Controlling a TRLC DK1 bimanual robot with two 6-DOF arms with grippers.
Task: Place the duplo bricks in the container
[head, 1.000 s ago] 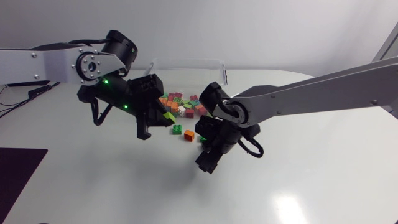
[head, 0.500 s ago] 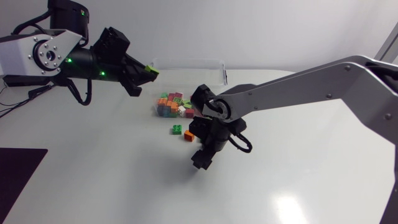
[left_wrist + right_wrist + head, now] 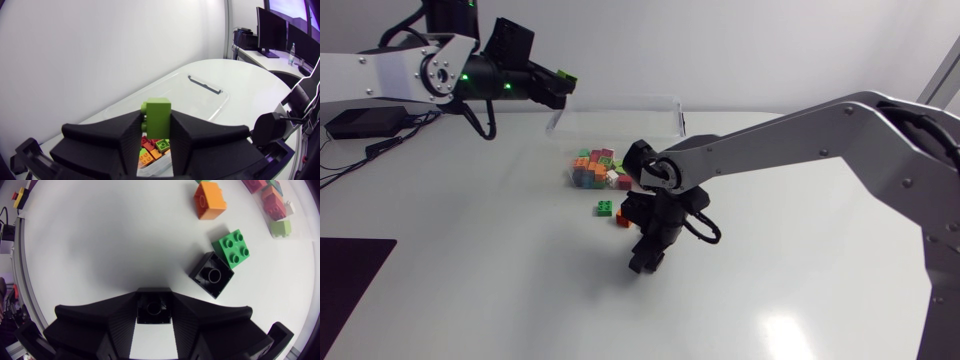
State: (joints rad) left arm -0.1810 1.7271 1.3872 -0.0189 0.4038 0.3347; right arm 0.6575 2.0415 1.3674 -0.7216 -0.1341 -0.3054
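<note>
Since a second ago the left arm has swung up and back from the middle of the table (image 3: 470, 260), and its left gripper (image 3: 558, 88) now hangs over the left rim of the container (image 3: 620, 110), a clear, thin-walled plastic tub with rounded corners. Its broad matte black fingers pinch a lime brick (image 3: 157, 117) from both sides; the brick is glossy, boxy and stands upright between them. The right gripper (image 3: 642, 262) has stayed low over the table, pointing down, its wedge fingers a brick's width apart and closed on a small black brick (image 3: 152, 308) whose hollow underside with a round tube faces the camera. Just ahead of it a second black brick (image 3: 212, 275) lies upturned on the smooth white tabletop, touching a green brick (image 3: 231, 247) with four round studs. An orange brick (image 3: 209, 200) lies a little farther on, apart from both. A heap of bricks (image 3: 602, 167) in red, orange, green and white sits by the container's front wall; I cannot tell whether it is inside or just outside.
</note>
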